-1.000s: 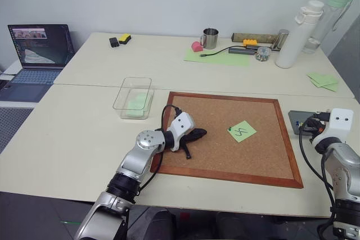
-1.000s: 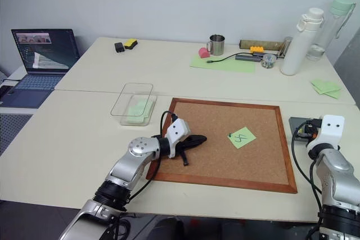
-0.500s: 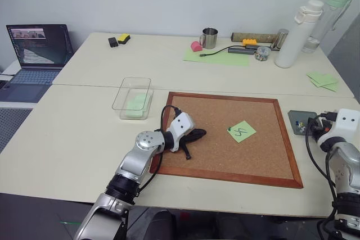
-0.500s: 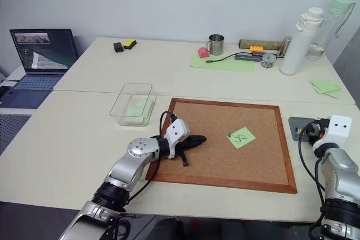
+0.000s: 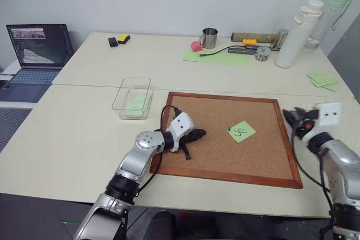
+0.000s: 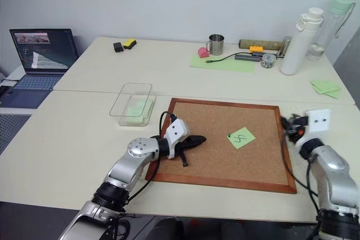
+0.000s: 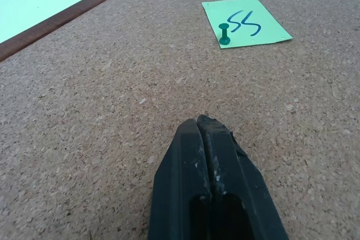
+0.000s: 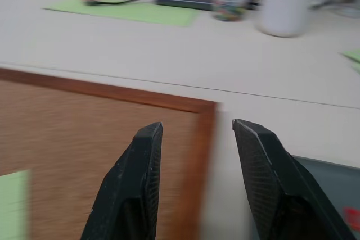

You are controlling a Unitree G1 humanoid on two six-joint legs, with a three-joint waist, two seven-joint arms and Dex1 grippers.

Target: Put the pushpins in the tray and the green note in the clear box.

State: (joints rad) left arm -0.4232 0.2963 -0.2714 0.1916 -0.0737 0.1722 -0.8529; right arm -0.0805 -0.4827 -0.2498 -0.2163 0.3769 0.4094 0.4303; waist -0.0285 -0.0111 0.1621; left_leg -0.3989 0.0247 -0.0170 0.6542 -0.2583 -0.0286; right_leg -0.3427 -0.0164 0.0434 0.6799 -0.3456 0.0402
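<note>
Left wrist view showed the left tool (image 7: 203,125) with its two black fingers pressed together, empty, resting low over the cork board (image 7: 112,99). Ahead of it on the cork lay the green note (image 7: 247,22), marked with a black squiggle and pinned at one edge by a green pushpin (image 7: 224,34).

From the head cameras, the note sat right of the board's middle, well apart from the left tool (image 5: 194,136), which lay near the board's left edge. The clear box (image 5: 133,98) stood on the counter (image 5: 73,127) just beyond the board's far left corner, with a pale green paper inside.

The right tool (image 5: 293,119) hung at the board's right edge, above the wooden frame. In the right wrist view its fingers (image 8: 135,178) stood apart with nothing between them, and the tray (image 8: 332,186) showed as a dark grey corner just off the board, a red speck in it that I could not identify.
</note>
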